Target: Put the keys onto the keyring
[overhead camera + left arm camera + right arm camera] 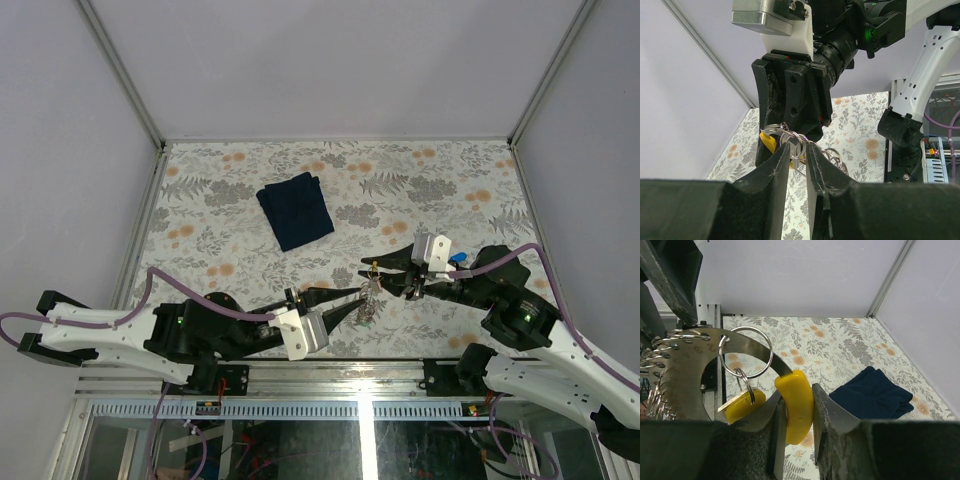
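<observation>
My right pincer clamps the key at three o'clock, my left pincer still part open at the keyring.

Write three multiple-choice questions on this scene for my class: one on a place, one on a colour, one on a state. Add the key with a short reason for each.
1. Where is the navy cloth?
A) lying on the table
B) hanging from a gripper
C) draped over the frame

2. What colour is the key between the right gripper's fingers?
A) red
B) yellow
C) green

3. The right gripper is:
A) wide open
B) shut on the key
C) shut on nothing

Key:
1 A, the top view shows it flat on the flowered surface.
2 B, the right wrist view shows a yellow tag.
3 B, its fingers press that tag from both sides.
</observation>
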Available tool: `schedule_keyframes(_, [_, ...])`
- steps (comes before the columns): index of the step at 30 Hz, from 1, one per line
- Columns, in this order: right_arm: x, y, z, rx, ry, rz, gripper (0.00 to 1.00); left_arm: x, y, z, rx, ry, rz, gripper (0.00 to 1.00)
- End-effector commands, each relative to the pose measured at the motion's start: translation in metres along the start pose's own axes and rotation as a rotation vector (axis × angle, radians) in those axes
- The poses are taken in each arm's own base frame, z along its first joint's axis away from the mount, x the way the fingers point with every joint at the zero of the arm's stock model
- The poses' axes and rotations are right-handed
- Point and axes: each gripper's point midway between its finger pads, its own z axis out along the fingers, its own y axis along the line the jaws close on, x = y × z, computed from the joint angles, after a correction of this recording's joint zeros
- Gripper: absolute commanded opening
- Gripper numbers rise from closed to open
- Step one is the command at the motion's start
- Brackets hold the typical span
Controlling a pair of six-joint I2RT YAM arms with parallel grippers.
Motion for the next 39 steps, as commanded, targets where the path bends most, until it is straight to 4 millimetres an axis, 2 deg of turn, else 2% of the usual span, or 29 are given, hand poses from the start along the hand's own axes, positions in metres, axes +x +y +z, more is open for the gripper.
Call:
schedule_keyframes(1, [-0.045,0.006,-0.006,-0.039,-0.121,-0.036,0.07,-0.023,0.020,-0.005,-0.080,-0.045,-0.005,0.20])
schedule_keyframes(16, [-0.041,0.006,-0.005,-0.042,-0.111,-0.039,0.07,-0.025,0.025,-0.009,-0.095,-0.040,0.001,0.13])
schedule_keyframes(19, [-0.041,0.006,-0.006,-0.039,-0.110,-0.046,0.07,-0.026,0.024,-0.010,-0.081,-0.041,-0.003,0.17])
schedule_keyframes(25, [-0.043,0.005,-0.007,-0.033,-0.112,-0.056,0.07,-0.031,0.016,-0.013,-0.019,-0.049,-0.020,0.33])
schedule_keyframes(32, [-0.045,0.004,-0.007,-0.033,-0.110,-0.060,0.08,-0.033,0.016,-0.017,-0.012,-0.061,-0.029,0.35])
schedule_keyframes(39, [-0.044,0.005,-0.005,-0.038,-0.110,-0.048,0.08,-0.027,0.010,-0.011,-0.002,-0.043,-0.015,0.35])
